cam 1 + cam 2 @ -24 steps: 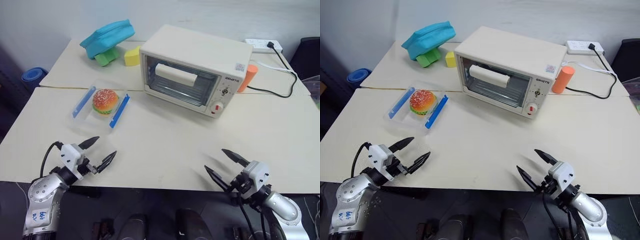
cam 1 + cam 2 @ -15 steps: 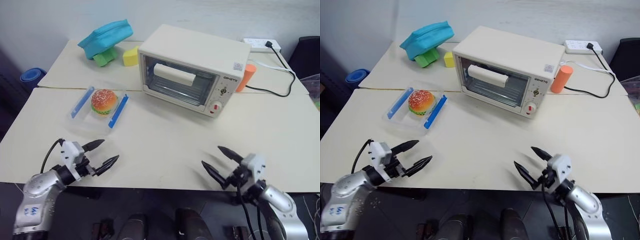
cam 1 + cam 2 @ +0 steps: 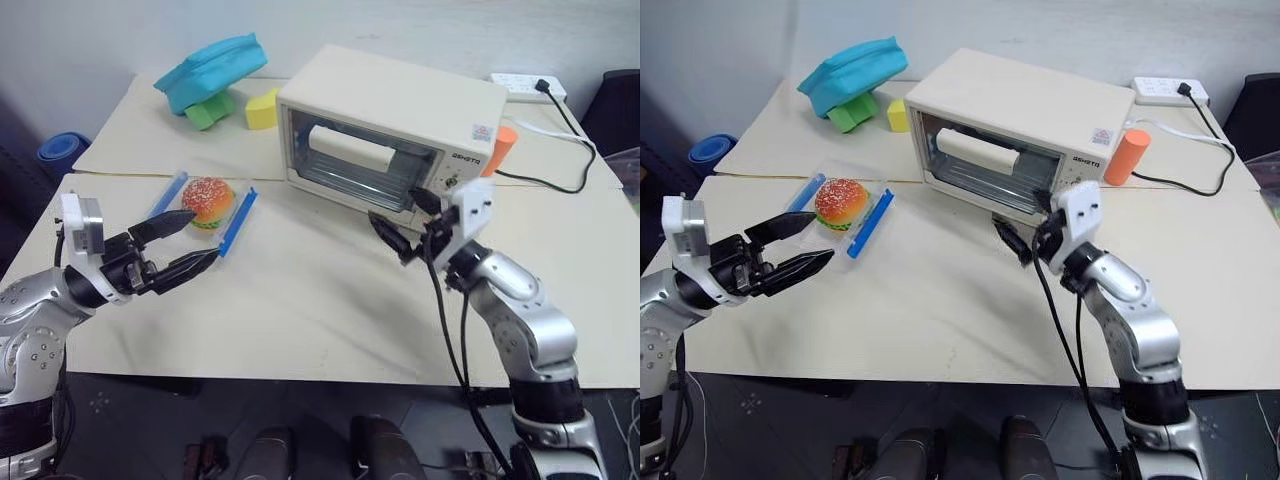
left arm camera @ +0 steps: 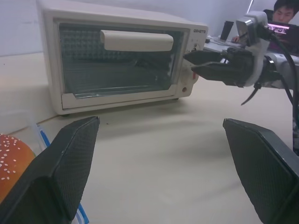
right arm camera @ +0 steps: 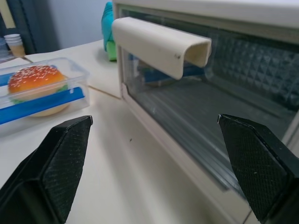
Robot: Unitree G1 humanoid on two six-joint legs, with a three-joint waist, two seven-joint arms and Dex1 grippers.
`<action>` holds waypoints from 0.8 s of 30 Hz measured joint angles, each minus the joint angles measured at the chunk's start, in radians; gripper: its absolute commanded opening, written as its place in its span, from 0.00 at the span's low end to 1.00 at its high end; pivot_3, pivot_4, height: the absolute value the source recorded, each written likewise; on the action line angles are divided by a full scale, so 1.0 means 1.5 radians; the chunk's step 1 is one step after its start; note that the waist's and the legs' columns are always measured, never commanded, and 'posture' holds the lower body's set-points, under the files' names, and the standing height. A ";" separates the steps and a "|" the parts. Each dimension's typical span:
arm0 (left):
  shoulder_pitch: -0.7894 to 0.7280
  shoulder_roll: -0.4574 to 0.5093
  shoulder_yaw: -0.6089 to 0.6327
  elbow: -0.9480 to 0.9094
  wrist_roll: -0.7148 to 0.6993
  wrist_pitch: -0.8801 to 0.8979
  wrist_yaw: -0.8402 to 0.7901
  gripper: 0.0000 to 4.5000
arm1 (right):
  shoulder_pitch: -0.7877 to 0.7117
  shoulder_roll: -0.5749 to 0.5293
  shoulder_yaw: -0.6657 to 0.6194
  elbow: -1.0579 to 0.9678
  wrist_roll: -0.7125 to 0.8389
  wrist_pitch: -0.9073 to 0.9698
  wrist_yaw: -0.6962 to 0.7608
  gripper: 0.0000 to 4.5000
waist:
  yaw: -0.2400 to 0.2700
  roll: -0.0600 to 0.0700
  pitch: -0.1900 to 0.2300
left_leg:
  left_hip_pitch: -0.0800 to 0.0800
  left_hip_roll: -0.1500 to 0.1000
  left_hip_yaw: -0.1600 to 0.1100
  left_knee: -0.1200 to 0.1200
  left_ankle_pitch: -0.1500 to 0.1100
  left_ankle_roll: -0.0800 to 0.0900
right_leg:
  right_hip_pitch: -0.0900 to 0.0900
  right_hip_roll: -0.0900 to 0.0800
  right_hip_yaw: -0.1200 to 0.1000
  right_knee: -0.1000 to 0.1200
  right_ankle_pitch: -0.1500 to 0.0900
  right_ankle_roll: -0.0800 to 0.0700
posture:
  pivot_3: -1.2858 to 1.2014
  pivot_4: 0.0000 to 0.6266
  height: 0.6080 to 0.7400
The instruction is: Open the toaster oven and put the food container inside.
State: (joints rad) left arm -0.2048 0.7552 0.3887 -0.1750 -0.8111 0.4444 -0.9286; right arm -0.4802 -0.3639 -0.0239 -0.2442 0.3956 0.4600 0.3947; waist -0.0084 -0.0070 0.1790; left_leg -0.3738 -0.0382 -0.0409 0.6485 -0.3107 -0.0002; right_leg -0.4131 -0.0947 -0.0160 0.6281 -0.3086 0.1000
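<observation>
Closed toaster oven, right gripper fingers spread before its door, food container near left gripper

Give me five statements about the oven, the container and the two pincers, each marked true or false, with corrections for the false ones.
1. The toaster oven door is closed. True.
2. The food container sits inside the oven. False: it rests on the table, left of the oven.
3. The right pincer is open, before the oven door. True.
4. The left pincer grips the container. False: it is open, near it.
5. The orange cylinder lies on the oven. False: it stands beside it.
</observation>
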 measured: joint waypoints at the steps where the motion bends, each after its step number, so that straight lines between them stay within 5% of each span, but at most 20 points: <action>1: -0.006 -0.009 -0.003 0.000 0.006 -0.003 0.006 1.00 | -0.015 0.007 0.003 0.013 -0.006 -0.001 -0.001 1.00 | 0.000 0.000 0.000 | 0.000 0.000 0.000 0.000 0.000 0.000 | 0.000 0.000 0.000 0.000 0.000 0.000 | 0.52 0.24 1.00; 12: -0.020 -0.054 -0.011 0.000 0.029 -0.015 0.043 1.00 | -0.070 0.055 0.039 0.049 -0.021 -0.017 0.024 1.00 | -0.003 0.000 0.000 | 0.000 0.000 0.000 0.001 0.001 -0.001 | 0.000 0.000 0.000 0.001 0.000 0.000 | 0.52 0.24 1.00; 20: -0.105 -0.063 -0.015 0.076 0.057 -0.031 0.061 1.00 | 0.034 -0.026 0.106 0.004 -0.055 -0.059 0.143 1.00 | -0.002 0.000 0.000 | 0.000 0.000 0.000 0.001 0.001 0.000 | 0.000 0.000 0.000 0.001 0.000 0.000 | 0.52 0.24 1.00; 24: -0.183 -0.070 -0.037 0.161 0.095 -0.045 0.071 0.81 | 0.060 -0.039 0.120 0.003 -0.087 -0.088 0.164 1.00 | -0.003 -0.001 0.000 | 0.001 0.000 0.001 0.002 0.001 0.000 | 0.000 0.000 0.000 0.002 0.000 0.000 | 0.52 0.24 1.00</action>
State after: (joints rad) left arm -0.4788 0.6503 0.3327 0.0665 -0.6683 0.3766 -0.8220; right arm -0.3899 -0.4220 0.1559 -0.2390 0.2658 0.3280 0.6406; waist -0.0129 -0.0079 0.1793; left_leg -0.3730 -0.0389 -0.0399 0.6516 -0.3086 -0.0005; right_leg -0.4127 -0.0942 -0.0162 0.6305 -0.3083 0.1007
